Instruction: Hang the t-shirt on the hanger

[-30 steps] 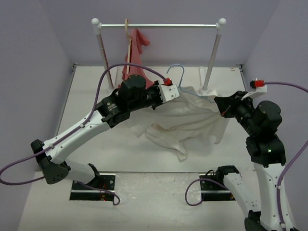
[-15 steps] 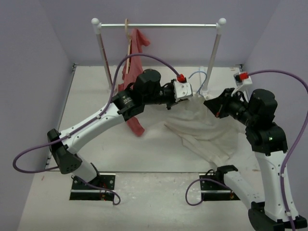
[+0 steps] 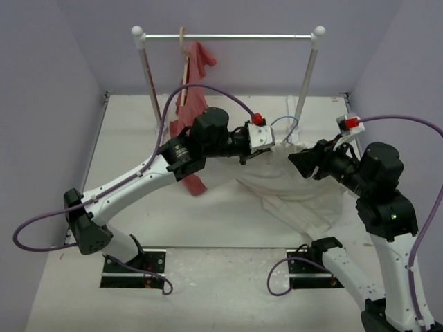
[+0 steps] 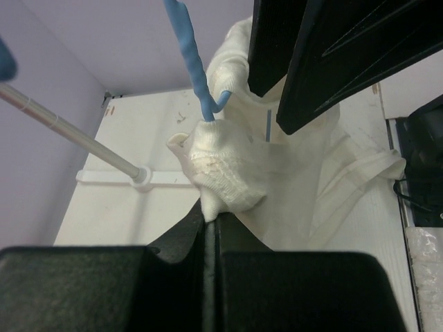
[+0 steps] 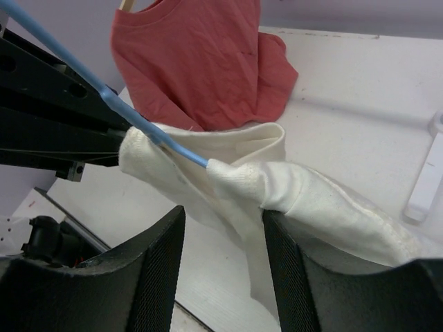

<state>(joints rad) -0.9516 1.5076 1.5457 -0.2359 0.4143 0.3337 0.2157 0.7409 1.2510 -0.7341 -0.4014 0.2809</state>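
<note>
Since a second ago the left gripper (image 3: 274,144) has carried the hanger (image 4: 190,55) rightward toward the rack post (image 3: 304,83). The t-shirt (image 3: 297,197) has shifted rightward too, hanging spread out, and the right gripper (image 5: 221,228) has let its fingers part. Only the wrist views show the threading: the thin blue wire runs into a ribbed cream edge of the shirt (overhead, just a faint blue loop shows). The cloth is soft and creased, its lower part trailing on the table; a red garment (image 5: 208,62) hangs limp behind. The left fingers are pressed together on that raised fold; whether the wire is also in the pinch I cannot tell. The right fingers stand moderately apart, holding nothing, with the cloth just beyond them.
</note>
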